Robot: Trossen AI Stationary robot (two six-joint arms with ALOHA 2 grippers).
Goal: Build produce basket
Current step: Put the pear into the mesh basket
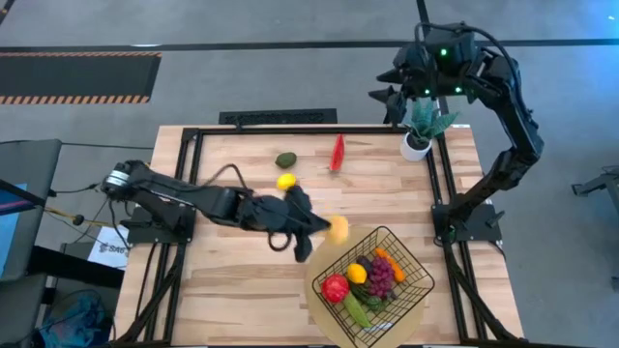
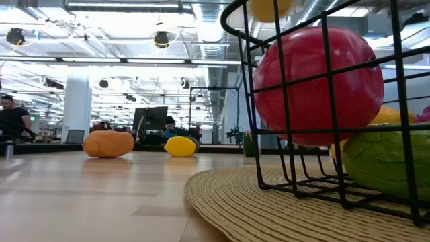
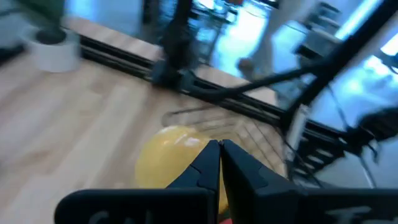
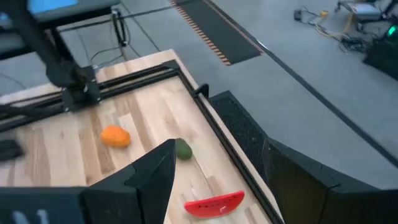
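The black wire basket [image 1: 411, 253] stands on a round tan mat [image 2: 228, 195] at the table's near right. It holds a red apple [image 2: 316, 84], a lemon [image 1: 358, 274], purple grapes [image 1: 380, 276] and a cucumber [image 1: 356, 309]. My left gripper [image 1: 324, 228] is shut just left of the basket's far corner, with a yellow bell pepper at its tips. An orange [image 2: 107, 143], another lemon [image 1: 286, 181], an avocado [image 1: 285, 159] and a watermelon slice [image 1: 338, 152] lie on the wood. My right gripper [image 4: 217, 155] stands open, high beyond the far right corner. My left gripper has the yellow bell pepper at the free ends of its shut fingers [image 3: 205, 165]. The fingers slant down toward the table's right. The fingers themselves hide the exact part that they pinch. The bell pepper is lifted clear of the wood, close to the basket's rim.
A potted green plant in a white pot [image 1: 418, 135] stands at the far right corner, below my right arm. Black frame rails [image 1: 193, 193] run along the table's edges. Bare wood [image 1: 242, 290] lies at the near left. People [image 2: 13, 117] show in the room beyond.
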